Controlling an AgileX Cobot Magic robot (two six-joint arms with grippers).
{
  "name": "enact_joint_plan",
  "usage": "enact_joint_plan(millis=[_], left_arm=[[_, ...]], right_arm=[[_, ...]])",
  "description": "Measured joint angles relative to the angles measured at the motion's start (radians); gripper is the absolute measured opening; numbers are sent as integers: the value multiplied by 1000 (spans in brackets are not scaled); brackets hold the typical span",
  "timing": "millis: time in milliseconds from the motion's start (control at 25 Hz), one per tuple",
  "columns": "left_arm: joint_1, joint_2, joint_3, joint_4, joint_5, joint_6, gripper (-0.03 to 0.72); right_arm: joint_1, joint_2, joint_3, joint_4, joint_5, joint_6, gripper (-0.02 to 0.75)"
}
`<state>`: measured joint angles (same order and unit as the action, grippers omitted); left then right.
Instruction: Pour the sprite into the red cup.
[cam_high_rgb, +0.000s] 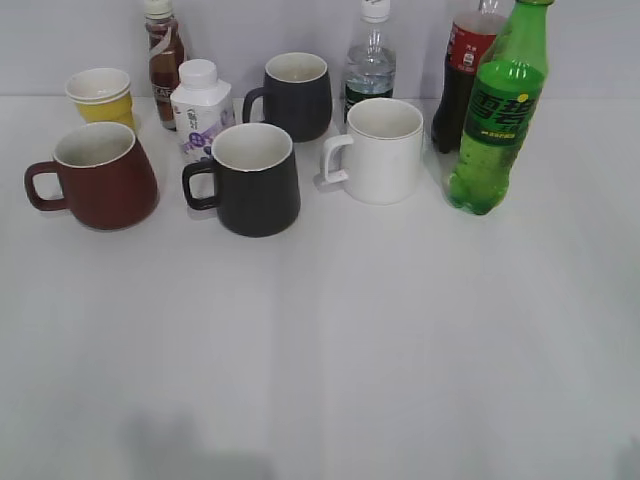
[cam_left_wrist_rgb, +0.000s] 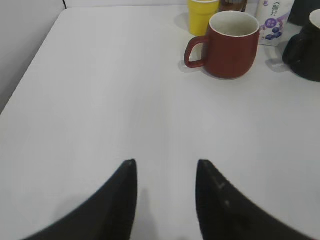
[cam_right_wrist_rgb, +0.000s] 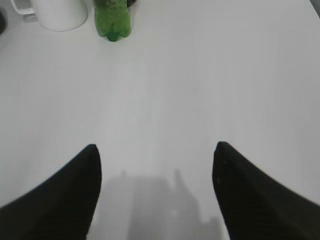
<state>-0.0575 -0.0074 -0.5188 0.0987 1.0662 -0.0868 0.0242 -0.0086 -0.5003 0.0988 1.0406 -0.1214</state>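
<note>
On the white desk (cam_high_rgb: 400, 330), the sprite (cam_high_rgb: 498, 110) stands capped at upper right and the red cup (cam_high_rgb: 95, 175) at far left, so the right gripper (cam_right_wrist_rgb: 155, 192), jaws open and empty like the left gripper's (cam_left_wrist_rgb: 165, 200), should grasp the bottle's mid-body squarely.

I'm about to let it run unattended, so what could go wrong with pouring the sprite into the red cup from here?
1. The sprite stands close beside the cola bottle and white mug; the open right gripper might knock them when grasping.
2. The red cup sits at the opposite end of the row, so the bottle likely crosses over other mugs.
3. The yellow cup stands just behind it; spills could reach it.
</note>
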Motion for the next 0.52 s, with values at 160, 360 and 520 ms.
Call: enact_joint_plan(millis=[160,360,520], left_arm=[[0,0,0,0,0,0,309],[0,0,0,0,0,0,309],[0,0,0,0,0,0,309]], right_arm=[[0,0,0,0,0,0,519],[0,0,0,0,0,0,519],[0,0,0,0,0,1,519]])
